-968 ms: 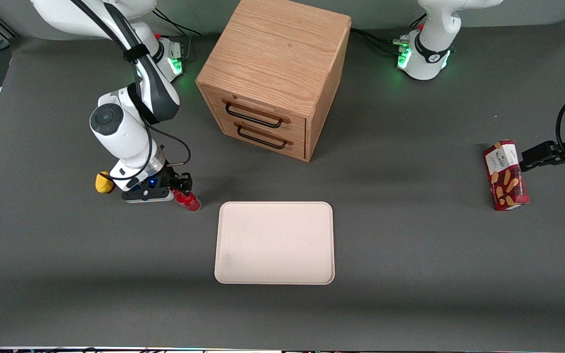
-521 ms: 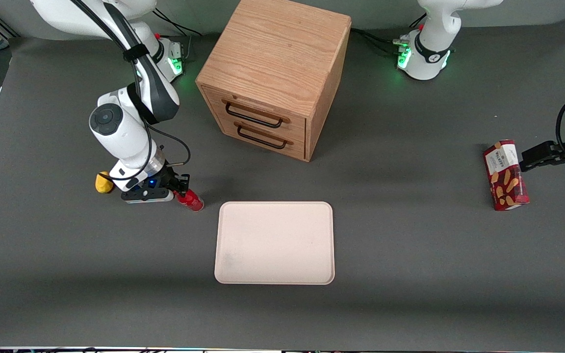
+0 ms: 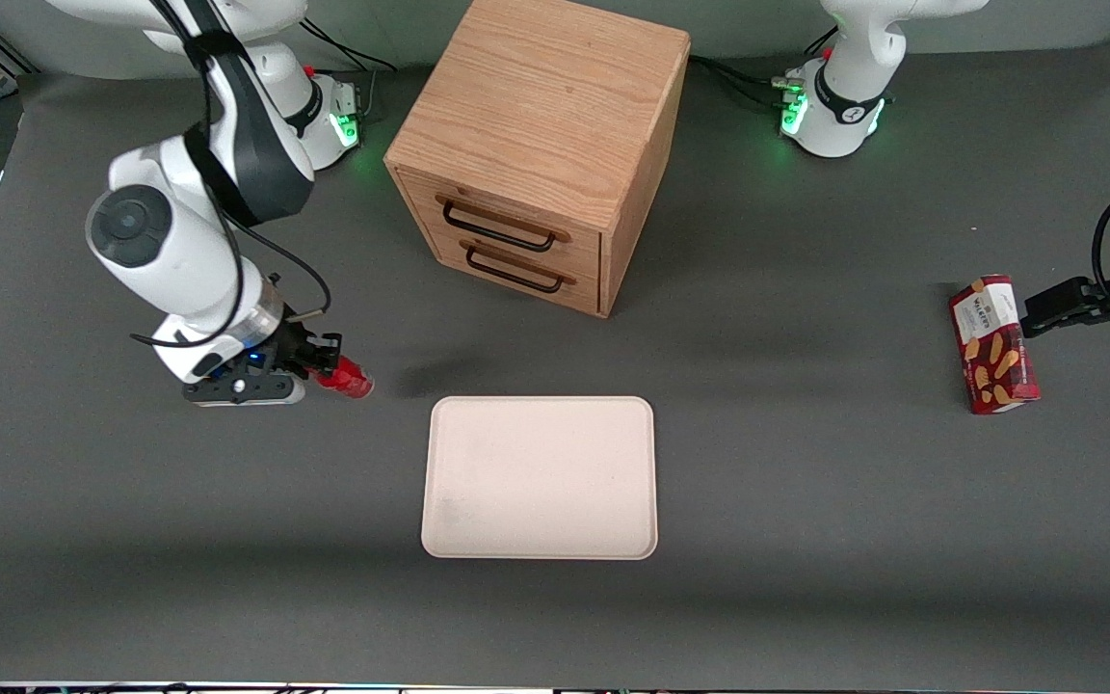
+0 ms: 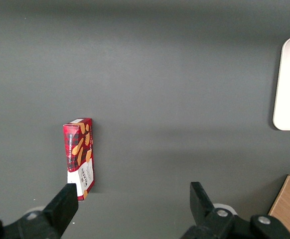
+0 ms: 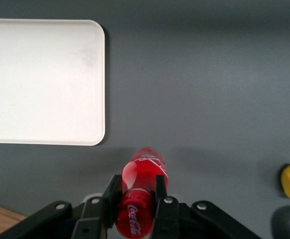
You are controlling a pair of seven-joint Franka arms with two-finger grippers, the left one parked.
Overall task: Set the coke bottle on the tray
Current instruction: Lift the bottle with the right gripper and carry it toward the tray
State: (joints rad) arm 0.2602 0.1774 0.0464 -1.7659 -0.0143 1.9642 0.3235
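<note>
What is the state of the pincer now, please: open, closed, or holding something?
Right arm's pincer: closed on the coke bottle, lifted above the table, beside the tray toward the working arm's end.

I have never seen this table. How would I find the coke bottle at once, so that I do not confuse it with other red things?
Start at the wooden drawer cabinet, then look toward the working arm's end of the table, where the end effector is raised above the table. The coke bottle is clamped between its fingers, short of the tray. It is small, glossy and round, unlike the flat red snack box at the parked arm's end.
</note>
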